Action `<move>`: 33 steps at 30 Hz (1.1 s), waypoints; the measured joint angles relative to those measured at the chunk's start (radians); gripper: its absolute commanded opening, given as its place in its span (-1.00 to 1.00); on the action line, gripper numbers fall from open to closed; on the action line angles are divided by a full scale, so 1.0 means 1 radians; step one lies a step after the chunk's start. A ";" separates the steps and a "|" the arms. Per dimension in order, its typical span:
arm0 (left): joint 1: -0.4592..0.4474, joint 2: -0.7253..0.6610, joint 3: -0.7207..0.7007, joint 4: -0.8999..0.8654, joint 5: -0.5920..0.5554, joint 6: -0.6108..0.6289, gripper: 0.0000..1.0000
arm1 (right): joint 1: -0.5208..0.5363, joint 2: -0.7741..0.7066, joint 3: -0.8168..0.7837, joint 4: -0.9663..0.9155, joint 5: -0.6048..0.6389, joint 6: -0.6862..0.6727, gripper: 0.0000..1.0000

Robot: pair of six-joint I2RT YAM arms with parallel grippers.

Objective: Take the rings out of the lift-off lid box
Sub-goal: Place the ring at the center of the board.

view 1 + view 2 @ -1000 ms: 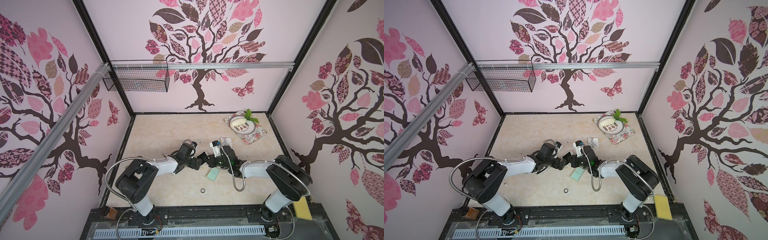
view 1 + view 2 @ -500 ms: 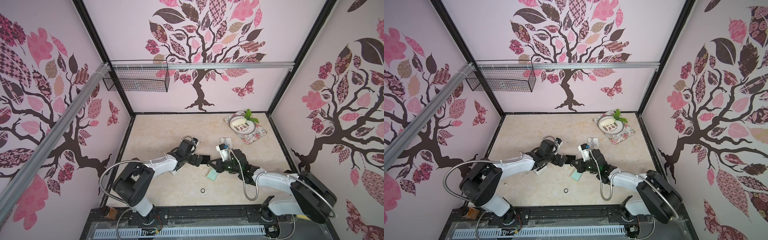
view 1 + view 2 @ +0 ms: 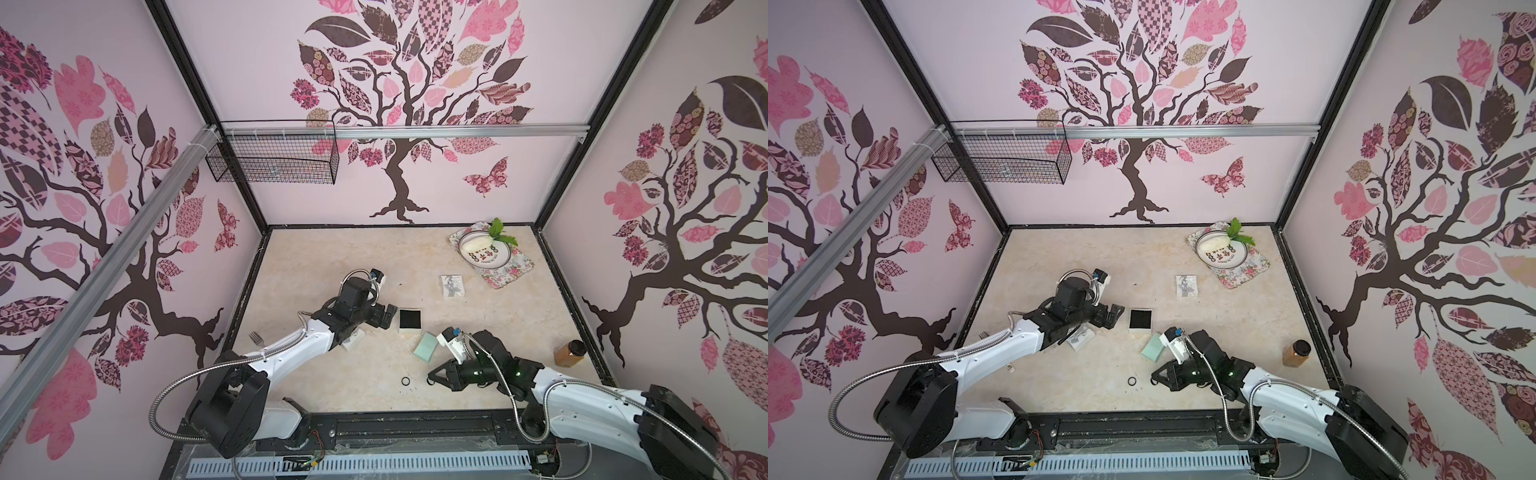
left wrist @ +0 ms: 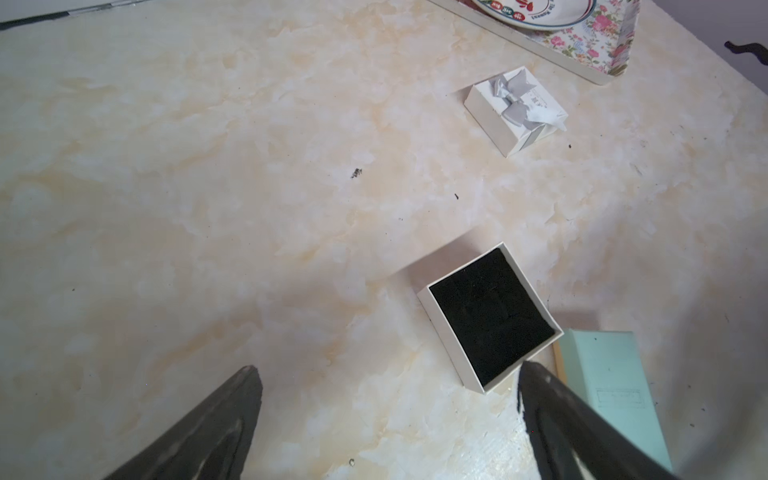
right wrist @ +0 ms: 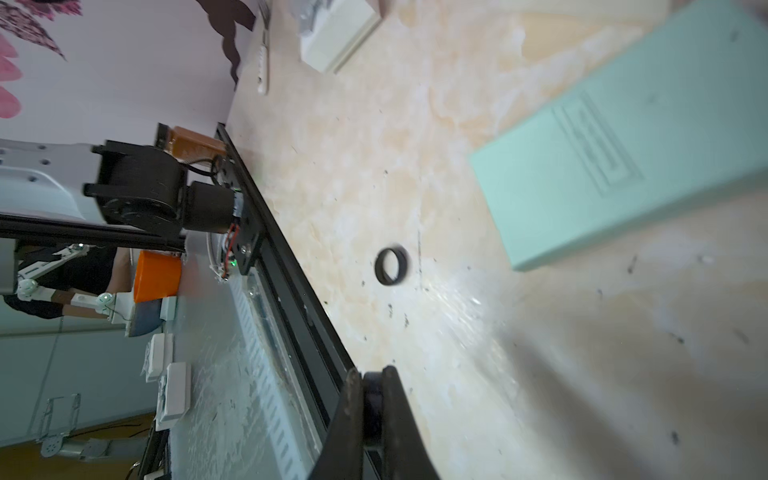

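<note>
The right hand (image 3: 431, 378), clenching what looks like a small dark ring (image 5: 372, 409), is hovering over the near cream worktop (image 3: 353, 386) with a thick black ring (image 3: 405, 380) lying just to its left, while the left hand (image 4: 386, 370) is hanging released beside the open black-lined white box (image 4: 446, 343).

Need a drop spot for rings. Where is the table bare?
Widest: far table, between back wall and bow box. Also the near edge between black ring and left arm. Crowded around the open box and mint box.
</note>
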 measured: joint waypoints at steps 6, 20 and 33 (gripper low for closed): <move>0.000 -0.010 -0.047 0.000 0.008 -0.002 0.97 | 0.000 0.153 0.016 0.057 -0.028 0.017 -1.00; 0.000 -0.029 -0.064 0.049 0.050 -0.003 0.97 | 0.000 0.379 0.090 0.217 -0.069 0.047 -1.00; -0.001 -0.018 -0.069 0.062 0.064 -0.003 0.97 | 0.000 0.432 0.105 0.238 -0.074 0.048 -0.71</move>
